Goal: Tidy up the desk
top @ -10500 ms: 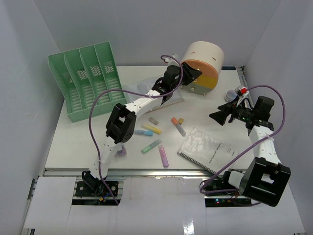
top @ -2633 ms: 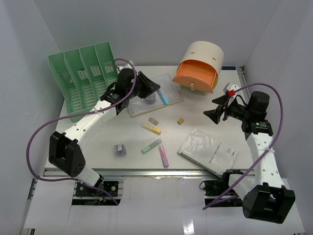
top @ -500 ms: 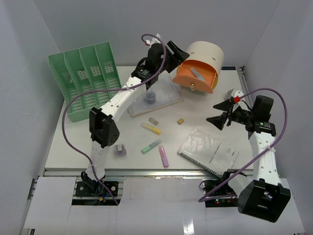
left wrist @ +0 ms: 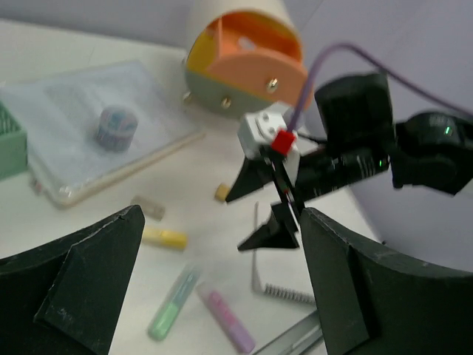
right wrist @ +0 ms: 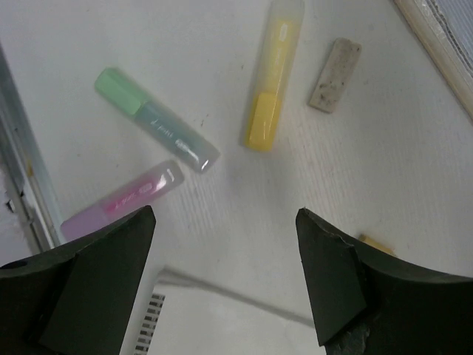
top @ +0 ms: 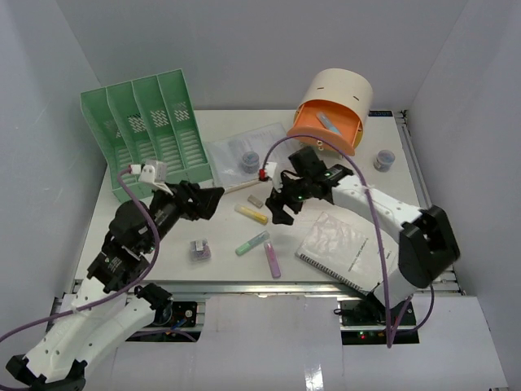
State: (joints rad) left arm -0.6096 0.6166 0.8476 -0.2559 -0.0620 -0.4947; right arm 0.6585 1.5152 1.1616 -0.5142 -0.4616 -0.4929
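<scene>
The desk [top: 228, 269] is a white tabletop with loose stationery. Near its middle lie a yellow highlighter [top: 252, 214] [right wrist: 270, 78], a green highlighter [top: 252, 243] [right wrist: 159, 122], a pink highlighter [top: 272, 259] [right wrist: 122, 203] and a grey eraser [top: 256, 198] [right wrist: 335, 65]. My right gripper [top: 277, 207] [right wrist: 225, 222] hangs open over bare desk between these and a spiral notebook [top: 346, 252], with nothing between its fingers. My left gripper [top: 213, 204] [left wrist: 222, 244] is open and empty at the left, pointing towards the right gripper.
A green file rack [top: 146, 138] stands at the back left. An orange and cream round container [top: 330, 114] is at the back. A clear pouch [top: 269, 142] carries a tape roll [top: 248, 159]. Another roll [top: 383, 159] sits far right. A small purple item [top: 199, 249] lies front left.
The left arm has pulled back from the round container to the near left, jaws opening wider. The right arm has swung from the right side to the middle, over the highlighters.
</scene>
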